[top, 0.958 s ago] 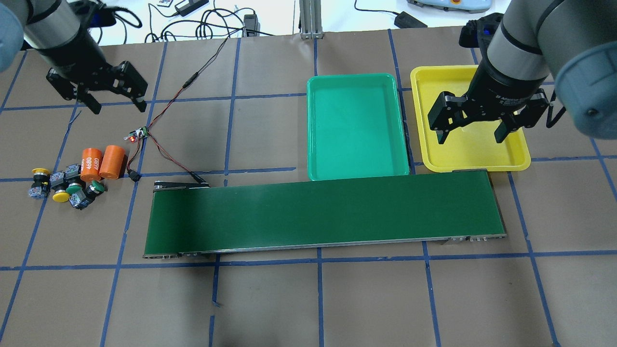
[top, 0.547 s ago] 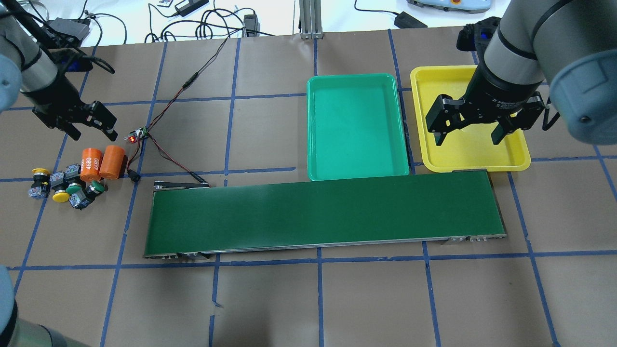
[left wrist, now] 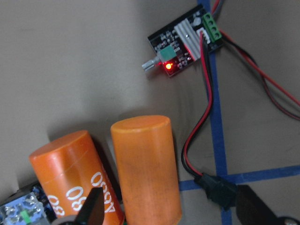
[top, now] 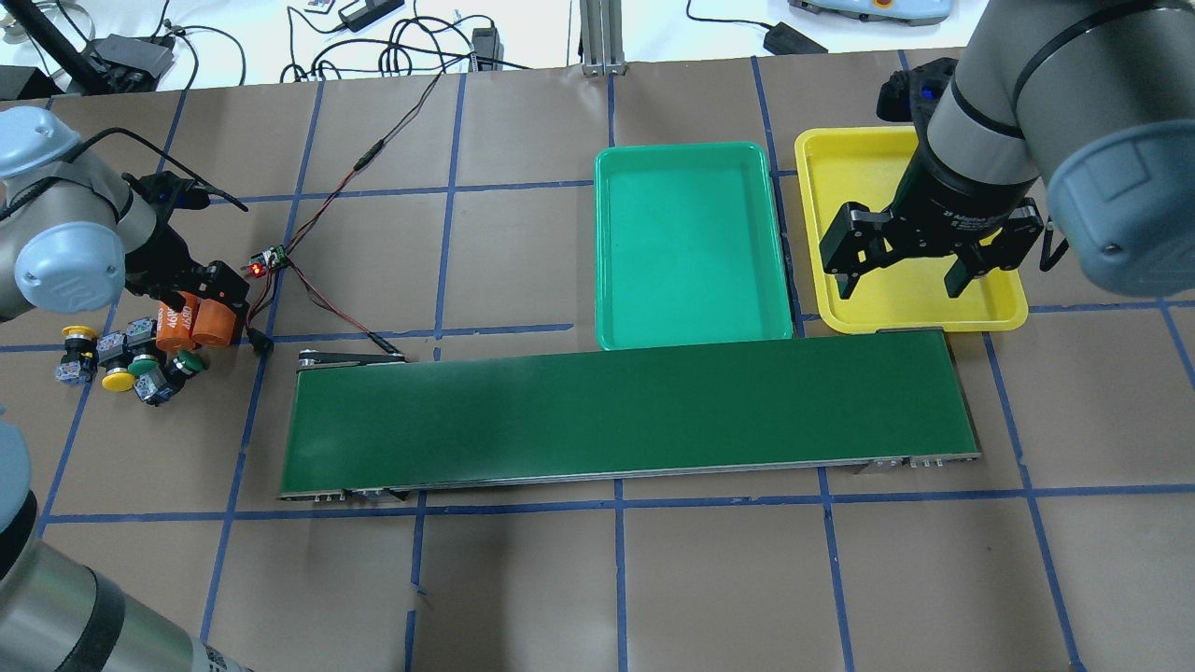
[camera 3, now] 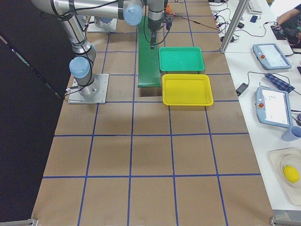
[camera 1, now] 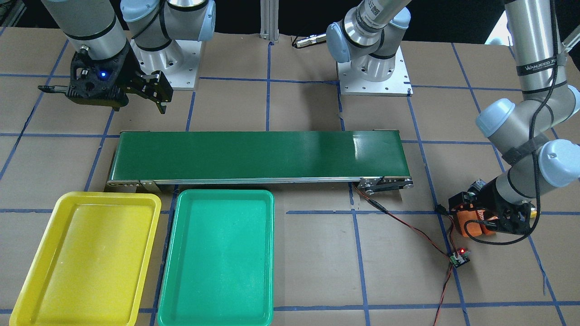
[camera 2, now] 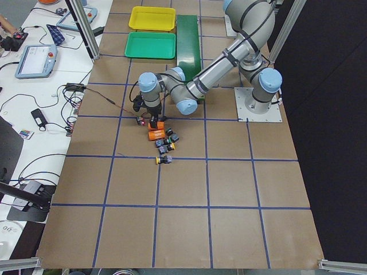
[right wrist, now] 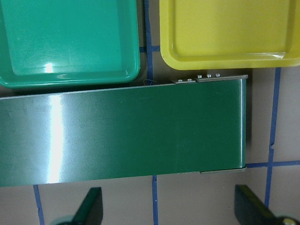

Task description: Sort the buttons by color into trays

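We see the buttons clustered far left on the table, left gripper spread open over the orange cylinders beside them, green tray, yellow tray, right gripper open above the green belt.

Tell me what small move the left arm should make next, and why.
Probably slide the left claw sideways, off the orange cylinders and over the buttons. It hangs open above the cylinders, which aren't for sorting; the buttons lie just beside them, and the green tray and yellow tray hold nothing yet.
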